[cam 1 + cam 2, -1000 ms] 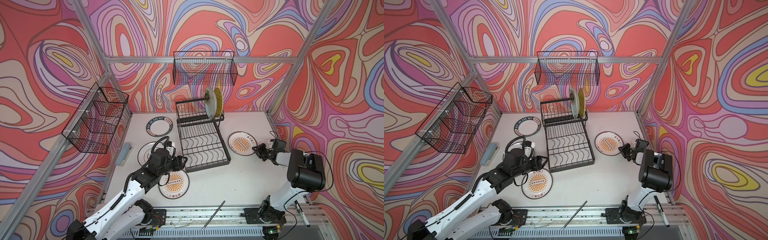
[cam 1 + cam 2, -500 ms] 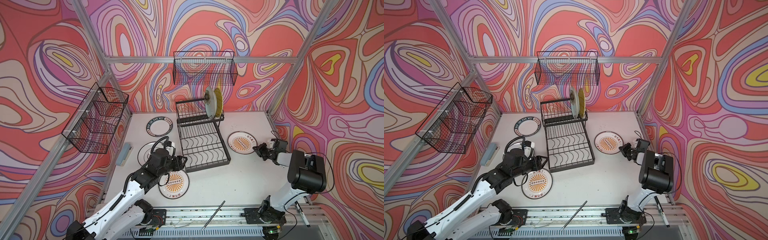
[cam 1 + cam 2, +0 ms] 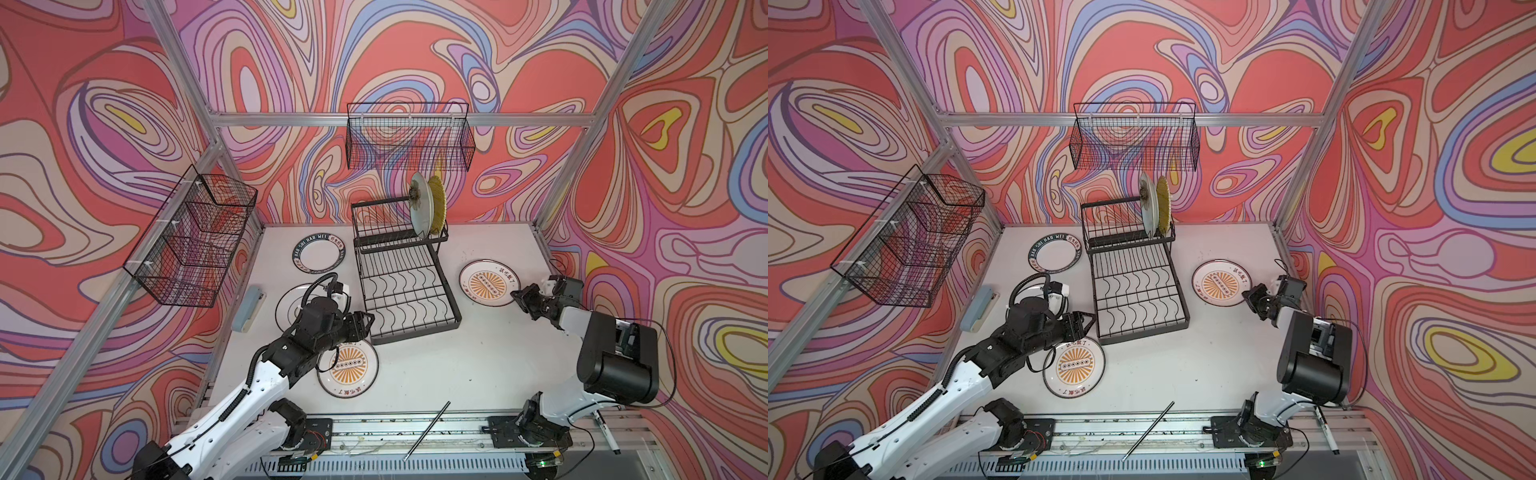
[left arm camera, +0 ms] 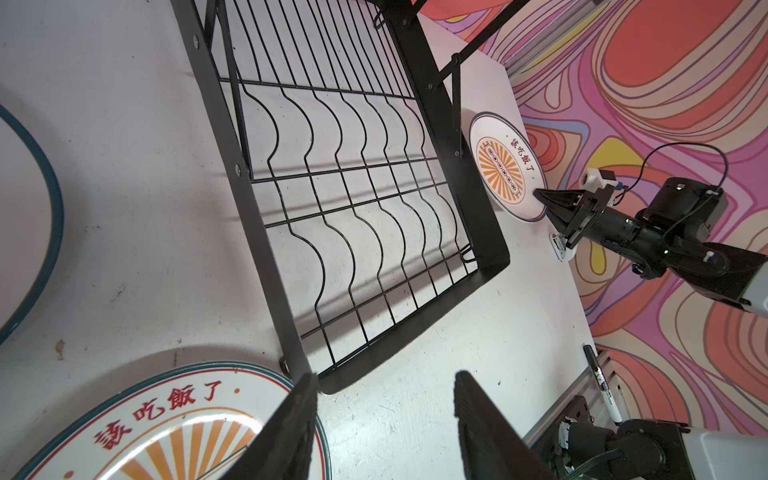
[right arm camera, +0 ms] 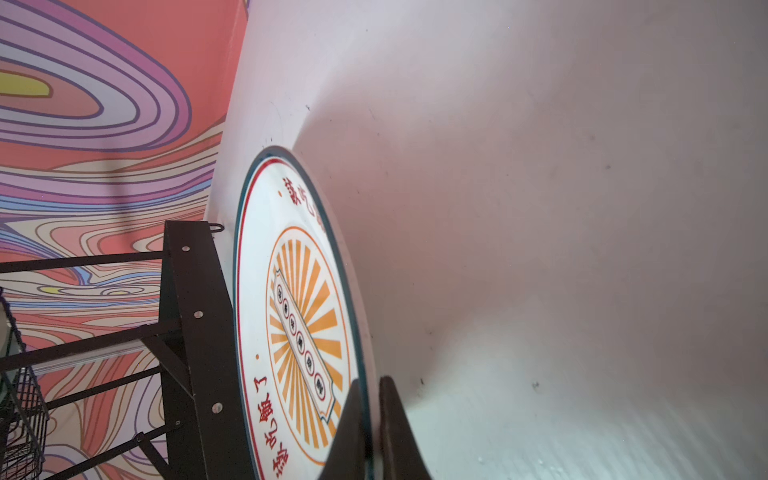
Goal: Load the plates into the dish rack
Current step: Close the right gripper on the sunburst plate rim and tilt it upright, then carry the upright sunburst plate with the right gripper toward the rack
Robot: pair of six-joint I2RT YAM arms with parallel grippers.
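- Hovering with jaws apart and nothing between them, the left gripper (image 3: 367, 325) sits over the front corner of the dish rack (image 3: 415, 334), beside the near sunburst plate (image 3: 348, 365), which lies flat.
- 2 plates, the pale green plate (image 3: 419, 208) and the yellow plate (image 3: 437, 203), stand upright in the upper tier.
- The right gripper (image 5: 370, 386) is clamped on the rim of the far sunburst plate (image 3: 488, 284), right of the rack.
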